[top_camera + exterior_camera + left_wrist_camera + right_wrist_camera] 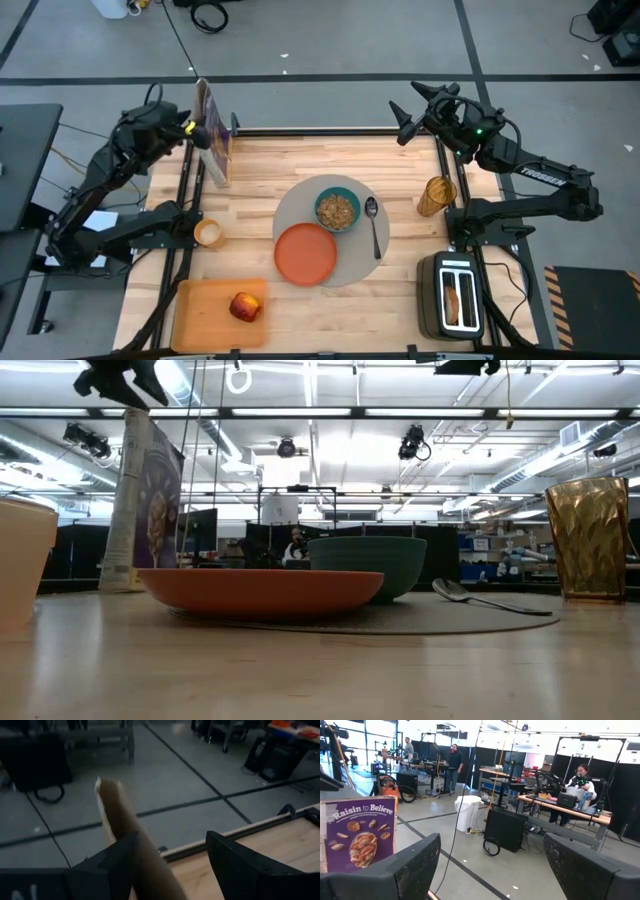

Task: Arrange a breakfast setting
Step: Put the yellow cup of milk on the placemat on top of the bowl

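A purple cereal box [213, 143] stands upright on its bottom edge at the table's far left. My left gripper [197, 130] is open at the box's top edge [117, 805], which runs close beside one finger. On the round grey placemat [352, 268] sit the orange plate [305, 254], the teal bowl [338, 210] filled with cereal, and the metal spoon [373, 222]. The small yellow cup [208, 233] stands left of the mat. The red apple [245, 306] lies on the orange cutting board [200, 315]. My right gripper [403, 122] is open and empty over the table's far right edge. My left gripper comes at the cereal box's top edge [145, 865] from above and from the table's left, its fingers well apart. The edge lies right beside one finger [120, 857]. I cannot tell whether that finger touches it. The box stands upright on the table.
An amber glass [436, 196] stands right of the mat. The black-and-silver toaster [455, 295], with a bagel half in a slot, stands at the near right corner. Bare wood lies between the mat and the far edge. People show in the room beyond.
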You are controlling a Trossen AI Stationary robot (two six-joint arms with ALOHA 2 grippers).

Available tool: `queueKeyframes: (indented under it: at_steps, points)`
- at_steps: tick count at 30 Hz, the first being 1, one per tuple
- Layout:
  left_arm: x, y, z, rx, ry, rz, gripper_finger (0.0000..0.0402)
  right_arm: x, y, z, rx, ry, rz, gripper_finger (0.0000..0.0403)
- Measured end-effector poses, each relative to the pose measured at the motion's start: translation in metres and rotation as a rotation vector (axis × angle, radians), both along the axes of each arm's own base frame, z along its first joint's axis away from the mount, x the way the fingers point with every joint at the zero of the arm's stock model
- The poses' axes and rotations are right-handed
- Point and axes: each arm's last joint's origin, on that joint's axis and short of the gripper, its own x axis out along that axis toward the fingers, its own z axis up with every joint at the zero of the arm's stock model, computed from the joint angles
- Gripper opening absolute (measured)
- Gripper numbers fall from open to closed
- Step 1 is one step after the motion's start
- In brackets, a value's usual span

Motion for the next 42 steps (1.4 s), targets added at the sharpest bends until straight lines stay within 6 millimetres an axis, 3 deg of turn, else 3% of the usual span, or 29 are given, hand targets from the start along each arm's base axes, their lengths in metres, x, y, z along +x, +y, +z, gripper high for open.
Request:
queueKeyframes:
  at_steps: [5,9,14,18,23,30,34,38,42]
  points:
    - [-0.003,-0.003,0.013,0.048,-0.012,-0.01,0.0238,0.0,0.0,0.0,-0.001,0.001,0.001,0.0361]
    - [-0.007,-0.013,0.036,0.102,-0.073,-0.097,0.0238,0.0,0.0,0.0,-0.002,0.002,0.001,0.0361]
    - [-0.005,-0.032,0.068,0.115,-0.182,-0.451,0.0238,0.0,0.0,0.0,-0.011,0.013,-0.007,0.0361]
    - [0.019,-0.037,0.076,0.016,-0.216,-0.744,0.0238,-0.001,0.0,0.001,-0.077,0.078,-0.032,0.0359]
    - [0.065,-0.047,0.059,-0.186,-0.13,-0.969,0.0238,-0.001,0.001,0.01,-0.197,0.076,-0.031,0.0353]
    - [0.105,-0.08,0.031,-0.493,0.018,-1.04,0.0238,-0.003,0.001,0.016,-0.219,0.012,-0.022,0.0347]
    - [0.111,-0.1,0.014,-0.755,0.096,-0.965,0.0238,-0.003,0.001,0.016,-0.219,0.012,-0.023,0.0347]
    - [0.105,-0.12,-0.007,-1.014,0.282,-0.764,0.0238,-0.004,-0.002,0.016,-0.218,0.016,-0.042,0.0347]
    - [0.097,-0.133,-0.027,-1.064,0.521,-0.546,0.0236,-0.003,-0.008,0.013,-0.21,0.039,-0.068,0.0347]
